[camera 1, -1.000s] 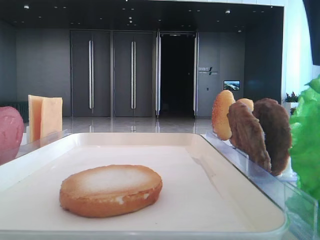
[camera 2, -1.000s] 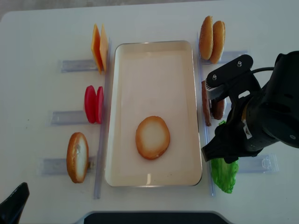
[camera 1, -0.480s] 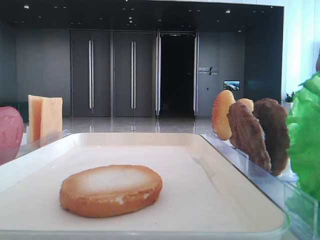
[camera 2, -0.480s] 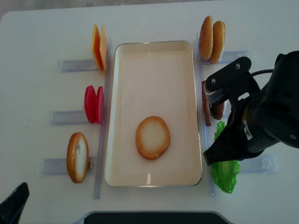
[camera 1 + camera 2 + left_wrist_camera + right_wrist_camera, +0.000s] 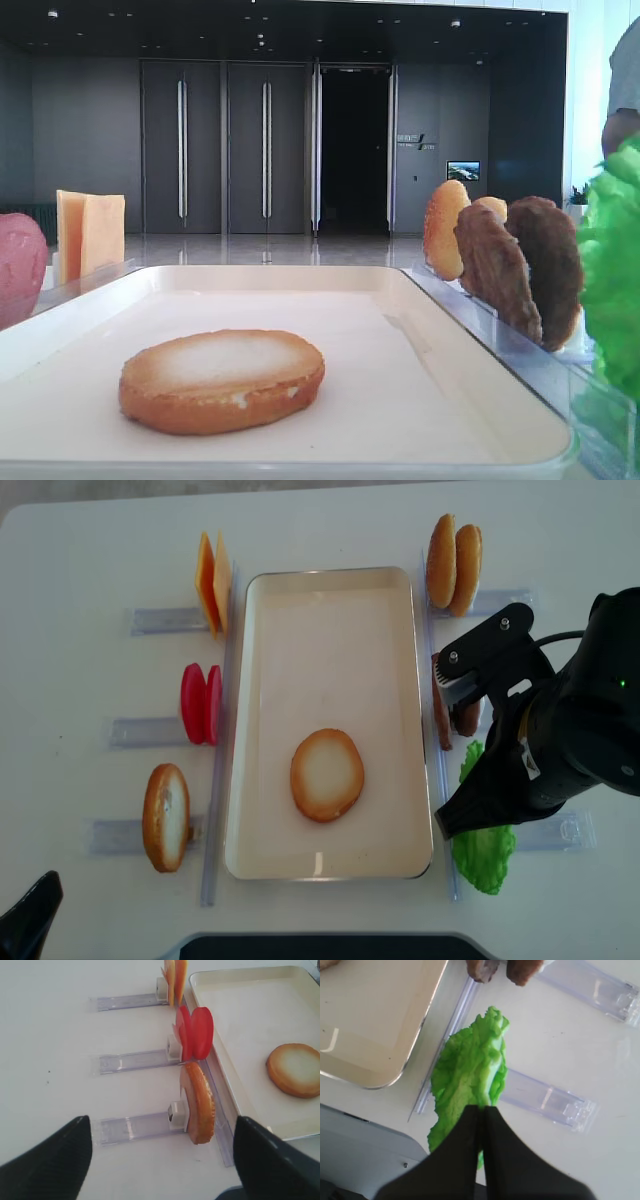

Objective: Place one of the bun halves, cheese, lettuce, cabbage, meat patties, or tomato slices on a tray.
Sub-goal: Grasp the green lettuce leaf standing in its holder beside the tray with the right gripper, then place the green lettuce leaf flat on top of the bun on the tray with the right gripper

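Note:
My right gripper (image 5: 482,1108) is shut on the near end of the bright green lettuce (image 5: 470,1067), beside a clear rack (image 5: 545,1100) just right of the tray's near corner. From overhead the right arm covers much of the lettuce (image 5: 485,852). The cream tray (image 5: 330,580) holds one bun half (image 5: 327,774), toasted face up. Two dark meat patties (image 5: 441,712) stand in the rack beyond the lettuce. My left gripper (image 5: 162,1160) hangs open and empty near the table's front left, facing an upright bun half (image 5: 199,1102).
Left of the tray, clear racks hold cheese slices (image 5: 213,580), red tomato slices (image 5: 200,702) and a bun half (image 5: 166,816). Two more bun halves (image 5: 453,562) stand at the back right. A grey edge (image 5: 320,948) borders the table front.
My right gripper's jaws have closed onto the lettuce, and the leaf has shifted a little under the arm. The left gripper has stayed where it was.

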`<move>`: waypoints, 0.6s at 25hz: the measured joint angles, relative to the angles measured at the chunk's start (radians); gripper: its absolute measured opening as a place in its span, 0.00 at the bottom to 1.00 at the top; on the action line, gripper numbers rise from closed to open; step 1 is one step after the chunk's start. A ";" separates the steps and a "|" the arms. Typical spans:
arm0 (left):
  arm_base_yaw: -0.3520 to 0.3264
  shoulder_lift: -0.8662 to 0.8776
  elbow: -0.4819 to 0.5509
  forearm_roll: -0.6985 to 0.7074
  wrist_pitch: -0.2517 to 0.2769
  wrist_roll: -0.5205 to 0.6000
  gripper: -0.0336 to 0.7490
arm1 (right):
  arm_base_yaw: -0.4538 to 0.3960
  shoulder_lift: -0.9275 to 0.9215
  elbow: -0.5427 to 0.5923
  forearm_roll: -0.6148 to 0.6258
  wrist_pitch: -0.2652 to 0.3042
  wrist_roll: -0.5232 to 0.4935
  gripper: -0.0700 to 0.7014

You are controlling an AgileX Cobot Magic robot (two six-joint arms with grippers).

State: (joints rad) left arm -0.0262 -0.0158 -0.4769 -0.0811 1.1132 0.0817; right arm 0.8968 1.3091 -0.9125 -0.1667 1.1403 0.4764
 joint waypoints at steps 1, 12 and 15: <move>0.000 0.000 0.000 0.000 0.000 0.000 0.91 | 0.000 0.000 -0.012 0.016 0.006 -0.006 0.12; 0.000 0.000 0.000 0.001 0.000 0.000 0.90 | 0.000 0.000 -0.209 0.115 0.079 -0.038 0.12; 0.000 0.000 0.000 0.001 0.000 0.000 0.89 | 0.000 0.000 -0.214 0.149 0.080 -0.048 0.12</move>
State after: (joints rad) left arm -0.0262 -0.0158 -0.4769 -0.0805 1.1132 0.0817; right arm 0.8968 1.3091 -1.1269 -0.0174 1.2204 0.4287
